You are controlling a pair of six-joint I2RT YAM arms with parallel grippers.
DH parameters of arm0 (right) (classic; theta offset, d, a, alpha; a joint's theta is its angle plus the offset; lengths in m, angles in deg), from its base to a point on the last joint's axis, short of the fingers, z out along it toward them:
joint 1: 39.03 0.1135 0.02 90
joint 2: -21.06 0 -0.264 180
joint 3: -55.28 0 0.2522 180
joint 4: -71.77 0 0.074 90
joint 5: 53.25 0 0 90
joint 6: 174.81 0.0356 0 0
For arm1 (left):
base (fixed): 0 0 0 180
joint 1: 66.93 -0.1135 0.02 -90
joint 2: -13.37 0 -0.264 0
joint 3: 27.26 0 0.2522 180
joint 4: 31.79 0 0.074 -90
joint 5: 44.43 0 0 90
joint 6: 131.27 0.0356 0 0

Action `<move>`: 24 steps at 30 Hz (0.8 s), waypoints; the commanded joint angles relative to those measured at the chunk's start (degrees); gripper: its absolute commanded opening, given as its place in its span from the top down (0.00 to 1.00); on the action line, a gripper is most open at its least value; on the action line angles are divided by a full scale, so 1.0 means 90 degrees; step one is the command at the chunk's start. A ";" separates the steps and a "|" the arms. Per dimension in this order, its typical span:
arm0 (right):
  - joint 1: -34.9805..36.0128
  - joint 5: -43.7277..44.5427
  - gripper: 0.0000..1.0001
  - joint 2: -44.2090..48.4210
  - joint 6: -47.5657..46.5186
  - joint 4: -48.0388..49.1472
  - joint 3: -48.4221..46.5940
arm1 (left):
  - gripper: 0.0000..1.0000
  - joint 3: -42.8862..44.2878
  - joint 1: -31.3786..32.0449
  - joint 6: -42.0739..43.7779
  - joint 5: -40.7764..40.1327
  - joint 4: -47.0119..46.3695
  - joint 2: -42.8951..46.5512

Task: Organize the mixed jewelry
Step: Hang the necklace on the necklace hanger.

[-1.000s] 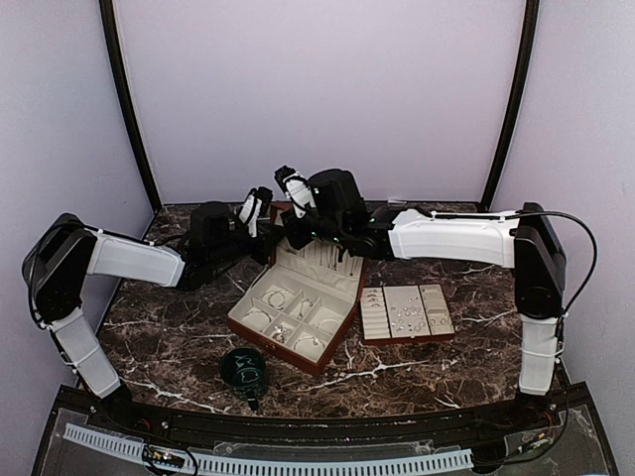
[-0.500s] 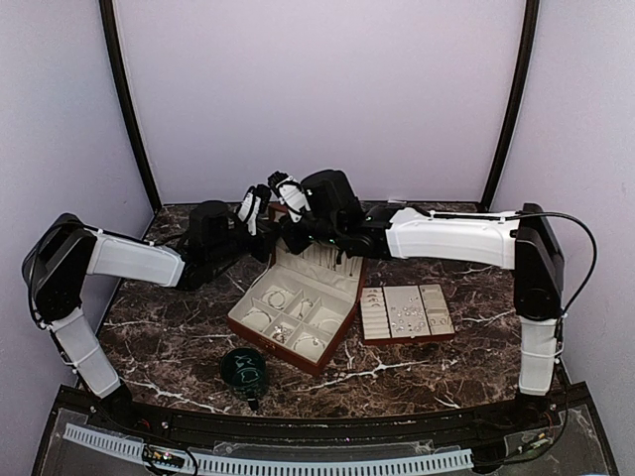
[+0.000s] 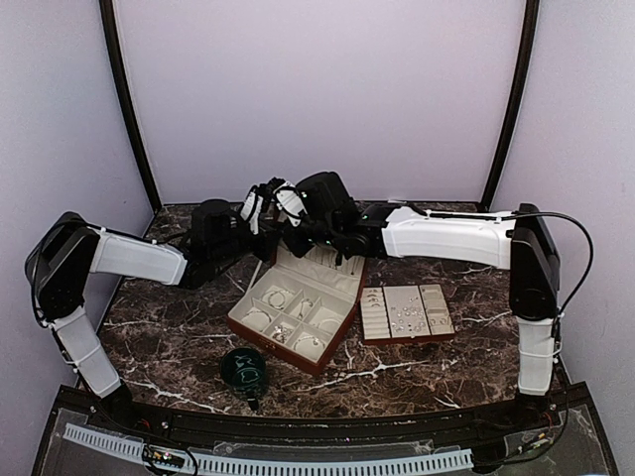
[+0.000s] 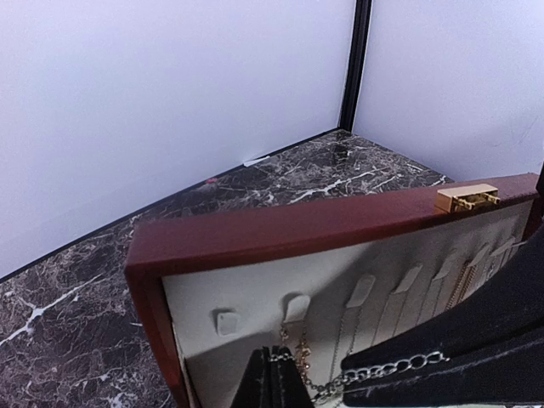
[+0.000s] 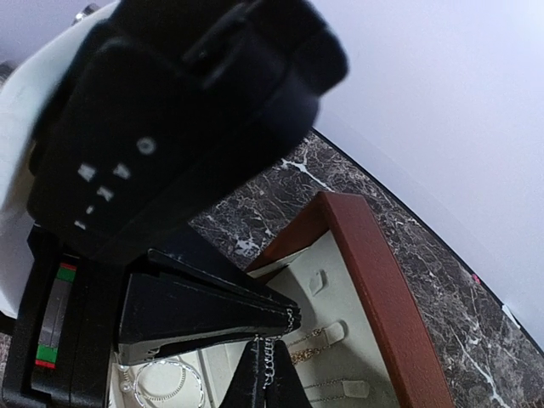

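Note:
An open red-brown jewelry box (image 3: 236,319) has cream compartments holding silvery rings and chains (image 3: 276,297). Its raised lid (image 4: 280,234) carries thin chains on padded hooks. My left gripper (image 4: 274,357) and right gripper (image 5: 263,344) meet just in front of the lid's left end, fingertips almost touching. Both are shut on one silver link chain (image 4: 399,365), also seen in the right wrist view (image 5: 269,364). In the top view the left gripper (image 3: 260,201) and right gripper (image 3: 285,205) sit above the lid's back edge. A gold chain (image 4: 299,361) hangs from the second hook.
A cream ring-and-earring tray (image 3: 375,315) with several silvery pieces (image 3: 409,317) lies right of the box. A dark green cup (image 3: 243,367) stands in front of the box. Both forearms stretch across the back of the marble table (image 3: 169,337). Walls close in behind.
Both grippers have stayed almost in place by the lid's top edge, the right one turning slightly. Both stay shut on the chain.

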 commanded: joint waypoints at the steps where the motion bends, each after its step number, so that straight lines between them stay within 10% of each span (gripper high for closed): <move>1: -0.0021 0.0050 1.00 -0.0080 0.0082 0.0029 -0.0218 | 1.00 0.0117 -0.0050 0.0005 -0.0077 0.0016 0.0041; 24: -0.0047 0.1040 1.00 -0.0629 0.1267 0.0376 -0.0638 | 1.00 0.0041 -0.0042 -0.0118 -0.0650 0.0024 0.0311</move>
